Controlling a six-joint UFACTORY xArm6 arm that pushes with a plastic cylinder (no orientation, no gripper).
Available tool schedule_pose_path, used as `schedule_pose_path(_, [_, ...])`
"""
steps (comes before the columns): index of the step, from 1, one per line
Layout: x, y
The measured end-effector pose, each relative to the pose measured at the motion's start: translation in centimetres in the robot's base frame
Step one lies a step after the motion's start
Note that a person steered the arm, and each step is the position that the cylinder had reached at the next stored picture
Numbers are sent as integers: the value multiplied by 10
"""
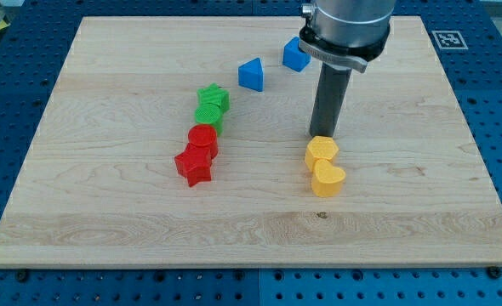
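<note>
My tip (322, 136) sits at the end of the dark rod, right at the top edge of a yellow block (322, 152); whether it touches I cannot tell for sure. A yellow heart (328, 179) lies just below that block, touching it. To the view's left stand a green star (213, 98) and a green round block (208, 116), then a red round block (203, 138) and a red star (194, 166) in a slanted row. A blue triangular block (251, 75) and a blue block (295, 55) lie above, the latter next to the arm.
The blocks rest on a pale wooden board (106, 212) set on a blue perforated table (13, 102). A black-and-white marker (447, 39) is at the board's top right corner. The arm's grey body (346, 25) hangs over the board's top.
</note>
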State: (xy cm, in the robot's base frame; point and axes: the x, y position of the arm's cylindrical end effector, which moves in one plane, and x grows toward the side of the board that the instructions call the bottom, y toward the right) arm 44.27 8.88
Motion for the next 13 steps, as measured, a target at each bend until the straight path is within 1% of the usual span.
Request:
schedule_pose_path(1, [-25, -18])
schedule_pose_path(2, [-34, -52])
schedule_pose_path(3, [-63, -92])
schedule_pose_path(4, [-85, -114])
schedule_pose_path(5, [-97, -143])
schedule_pose_path(6, [-126, -160])
schedule_pose_path(8, [-130, -117])
schedule_pose_path(9, [-130, -117])
schedule_pose_path(11, [-127, -96])
schedule_pose_path(13, [-126, -96])
